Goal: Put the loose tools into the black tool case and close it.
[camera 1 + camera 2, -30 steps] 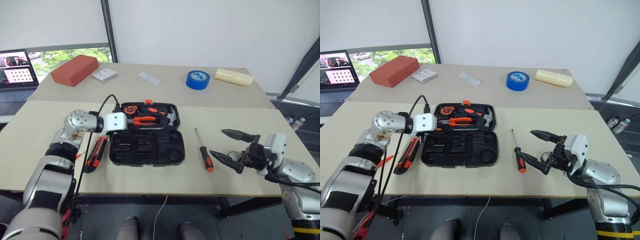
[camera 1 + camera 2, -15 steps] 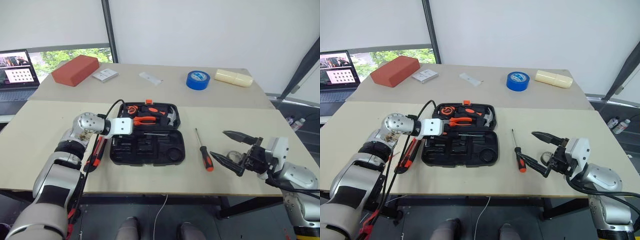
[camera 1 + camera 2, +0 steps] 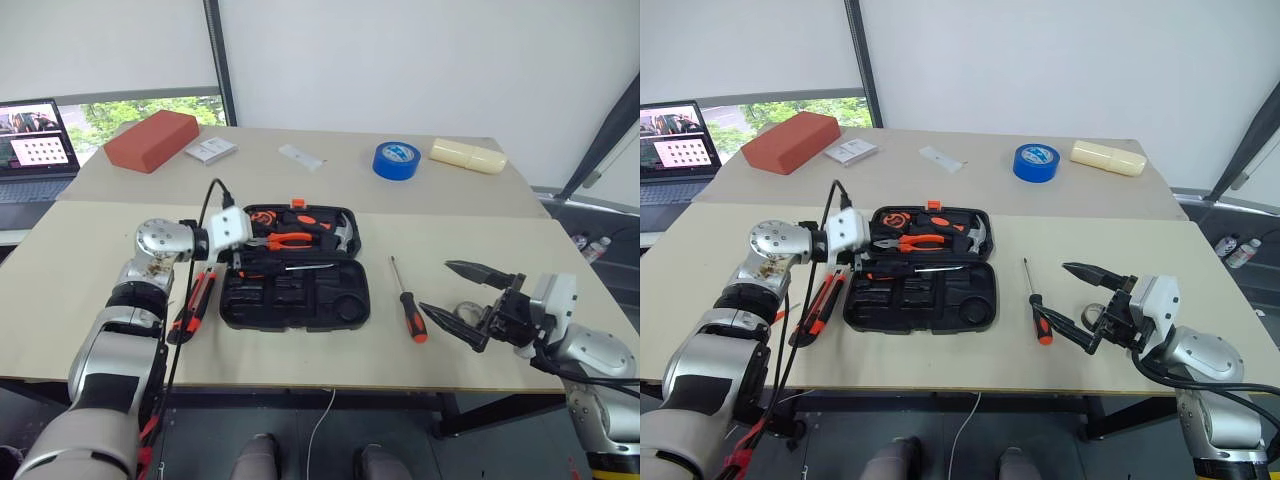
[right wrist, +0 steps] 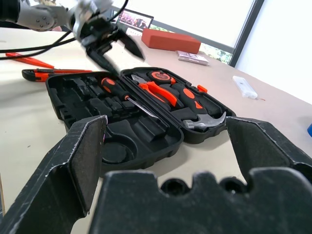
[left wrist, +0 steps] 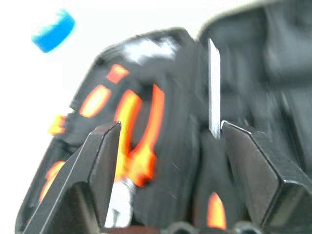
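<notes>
I am looking at a beige table (image 3: 480,215) standing before a white wall (image 3: 420,60), daylight coming through a window (image 3: 150,108).

No text, label, brand or number can be read anywhere. The laptop screen (image 3: 33,137) at the table's far left corner shows a grid of small dark marks too small to make out, and the white card (image 3: 210,150) beside the red block carries faint, illegible print
</notes>
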Motion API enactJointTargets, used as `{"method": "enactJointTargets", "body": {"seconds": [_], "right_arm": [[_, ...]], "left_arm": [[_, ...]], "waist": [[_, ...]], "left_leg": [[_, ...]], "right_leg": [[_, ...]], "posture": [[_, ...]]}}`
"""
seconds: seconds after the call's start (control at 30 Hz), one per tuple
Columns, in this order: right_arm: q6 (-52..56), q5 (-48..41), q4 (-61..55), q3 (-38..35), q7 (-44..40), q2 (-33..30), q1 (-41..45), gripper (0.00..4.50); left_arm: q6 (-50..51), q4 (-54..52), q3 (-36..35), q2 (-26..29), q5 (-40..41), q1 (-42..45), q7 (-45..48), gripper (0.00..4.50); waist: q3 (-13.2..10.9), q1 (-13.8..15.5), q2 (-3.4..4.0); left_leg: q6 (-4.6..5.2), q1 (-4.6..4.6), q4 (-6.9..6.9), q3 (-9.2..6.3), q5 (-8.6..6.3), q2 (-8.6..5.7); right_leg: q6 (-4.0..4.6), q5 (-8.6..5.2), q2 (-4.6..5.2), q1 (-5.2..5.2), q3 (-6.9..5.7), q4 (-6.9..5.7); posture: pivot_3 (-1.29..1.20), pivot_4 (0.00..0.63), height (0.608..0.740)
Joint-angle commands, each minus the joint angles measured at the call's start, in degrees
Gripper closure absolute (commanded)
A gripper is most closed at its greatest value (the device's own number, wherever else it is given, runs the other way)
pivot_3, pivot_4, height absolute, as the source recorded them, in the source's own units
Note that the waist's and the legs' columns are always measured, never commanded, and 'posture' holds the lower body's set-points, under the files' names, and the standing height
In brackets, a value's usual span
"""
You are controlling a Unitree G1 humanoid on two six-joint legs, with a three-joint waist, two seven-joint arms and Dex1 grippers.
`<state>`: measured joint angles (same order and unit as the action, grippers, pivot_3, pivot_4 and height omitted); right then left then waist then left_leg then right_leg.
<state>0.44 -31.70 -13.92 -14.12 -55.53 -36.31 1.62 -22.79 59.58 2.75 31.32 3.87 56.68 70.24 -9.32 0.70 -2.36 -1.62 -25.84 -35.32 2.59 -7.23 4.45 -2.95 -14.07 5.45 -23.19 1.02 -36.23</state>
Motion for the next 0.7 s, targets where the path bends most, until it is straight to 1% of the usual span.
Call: {"method": "enactJointTargets", "body": {"seconds": [0.03,0.13,0.17,0.2,0.23,0.37,0.53,0.7], "right_arm": [[0.0,-0.4,-2.1,-0.5,1.0,0.6,0.0,0.0],[0.1,-0.4,-2.3,-0.3,1.3,0.7,0.0,0.0],[0.2,-0.4,-2.4,-0.4,1.3,0.7,-0.1,0.0],[0.3,-0.5,-2.5,-0.5,1.4,0.7,-0.3,0.0],[0.3,-0.5,-2.6,-0.5,1.4,0.7,-0.4,0.0],[0.4,-0.6,-2.7,-0.9,1.6,0.6,-1.0,0.0],[0.4,-0.4,-3.0,-0.6,2.3,1.0,-1.6,0.0],[1.2,0.7,-3.1,0.7,4.0,1.3,-1.5,0.0]], "left_arm": [[7.0,-3.2,-1.3,-2.2,1.5,-2.6,-3.2,2.44],[11.3,-5.4,-0.5,-4.0,0.2,-4.2,-6.4,3.52],[12.0,-6.3,-0.2,-4.6,0.0,-4.8,-7.1,3.97],[14.8,-7.8,0.7,-4.9,-0.1,-5.6,-5.8,4.21],[15.2,-9.4,1.4,-5.2,-0.2,-6.6,-4.8,4.38],[17.7,-11.2,3.4,-6.1,-3.2,-8.1,-9.4,4.38],[20.8,-12.4,6.8,-5.9,-6.9,-9.4,-10.9,4.38],[22.8,-14.0,7.6,-5.9,-7.3,-10.9,-11.5,4.38]], "waist": [[0.0,0.0,0.01],[0.0,0.1,0.0],[0.0,0.1,0.0],[0.0,0.1,0.0],[0.0,0.1,0.0],[0.0,0.1,0.02],[0.0,0.2,0.06],[0.2,0.1,0.38]], "left_leg": [[0.0,0.02,0.0,0.0,0.0,0.0],[0.01,0.03,-0.01,-0.01,0.0,0.0],[0.01,0.01,-0.03,-0.04,0.01,0.0],[0.01,0.0,-0.06,-0.04,0.01,0.0],[0.01,-0.01,-0.08,-0.04,0.01,0.0],[0.01,0.01,-0.08,-0.05,0.01,0.0],[0.01,0.06,-0.16,-0.07,0.01,0.0],[-0.01,0.59,-0.16,-0.07,-0.01,0.0]], "right_leg": [[0.01,0.0,0.0,0.02,0.0,-0.01],[0.01,0.0,-0.01,0.03,0.0,-0.04],[0.01,0.01,-0.03,0.02,-0.01,-0.03],[0.01,0.01,-0.03,0.03,0.0,-0.04],[0.01,0.01,-0.03,0.03,0.0,-0.03],[0.12,0.07,-0.03,0.06,-0.01,-0.04],[0.1,0.06,-0.03,0.15,-0.01,-0.04],[-0.18,-0.16,-0.02,0.68,-0.01,0.03]], "posture": [[0.0,0.15,0.74],[0.0,0.15,0.74],[0.0,0.15,0.74],[0.0,0.15,0.74],[0.0,0.15,0.74],[0.0,0.15,0.74],[0.0,0.15,0.74],[0.0,0.15,0.74]]}}
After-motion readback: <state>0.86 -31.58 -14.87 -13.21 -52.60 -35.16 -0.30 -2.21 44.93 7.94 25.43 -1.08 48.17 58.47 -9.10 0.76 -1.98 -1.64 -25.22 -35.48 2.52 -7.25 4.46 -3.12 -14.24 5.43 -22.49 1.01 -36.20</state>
